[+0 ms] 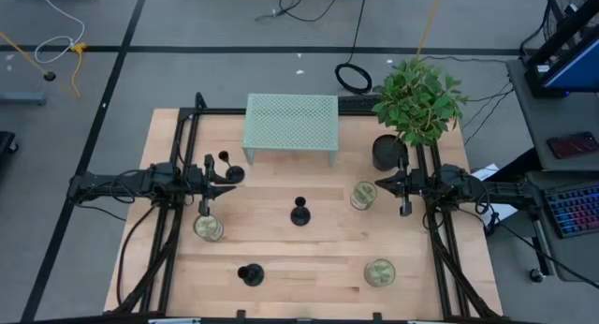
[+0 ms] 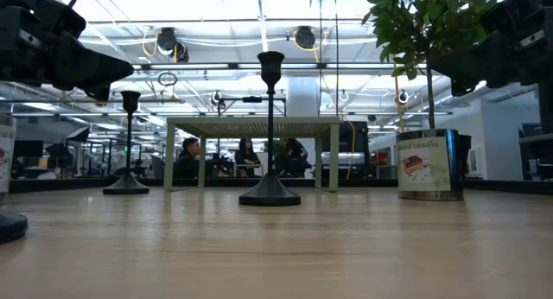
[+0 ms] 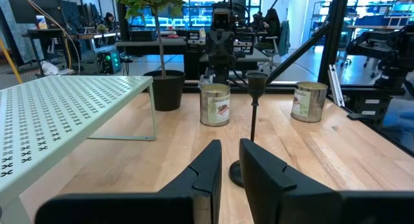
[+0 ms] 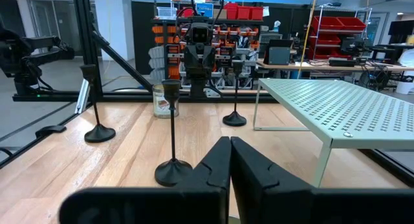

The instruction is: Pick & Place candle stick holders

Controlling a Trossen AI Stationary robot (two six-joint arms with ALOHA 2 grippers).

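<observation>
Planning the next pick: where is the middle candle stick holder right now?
In the high view, the middle candle stick holder stands upright mid-table, in front of the green perforated shelf.

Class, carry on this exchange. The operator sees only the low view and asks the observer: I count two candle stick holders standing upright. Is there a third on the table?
Observer: Yes. In the high view, a third candle stick holder stands upright near the picture's lower edge, on the left arm's side.
Operator: Is the right arm carrying anything?
Observer: No. The right gripper has its jaws shut on nothing.
Operator: And the left?
Observer: The left gripper is empty too, its jaws slightly apart and aimed at the centre holder.
</observation>
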